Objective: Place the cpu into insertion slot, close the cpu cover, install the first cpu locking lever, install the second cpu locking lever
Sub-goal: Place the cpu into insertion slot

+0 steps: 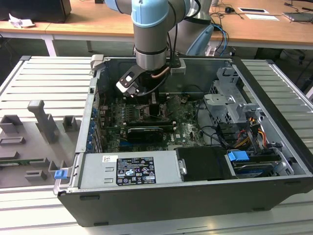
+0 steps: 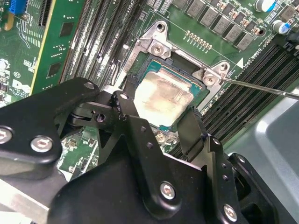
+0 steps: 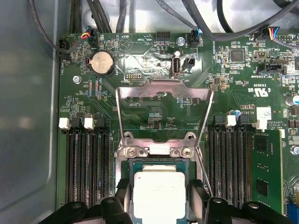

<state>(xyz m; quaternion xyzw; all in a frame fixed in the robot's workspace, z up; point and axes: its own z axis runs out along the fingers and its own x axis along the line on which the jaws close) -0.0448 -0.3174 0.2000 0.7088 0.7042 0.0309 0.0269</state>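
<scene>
Green motherboard (image 3: 268,140): insertion slot (image 3: 125,173) holds cpu (image 3: 159,193).

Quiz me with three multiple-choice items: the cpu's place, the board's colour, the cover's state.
1. The cpu lies: A on the table; B in the insertion slot; C on a drive cage.
2. The motherboard is: A blue; B red; C green.
3. The cpu cover is: A shut over the cpu; B swung open; C taken off.

1 B: the slot's rim frames it in both wrist views.
2 C: green shows all around the slot.
3 B: the cover stands back, leaving the cpu bare.
</scene>
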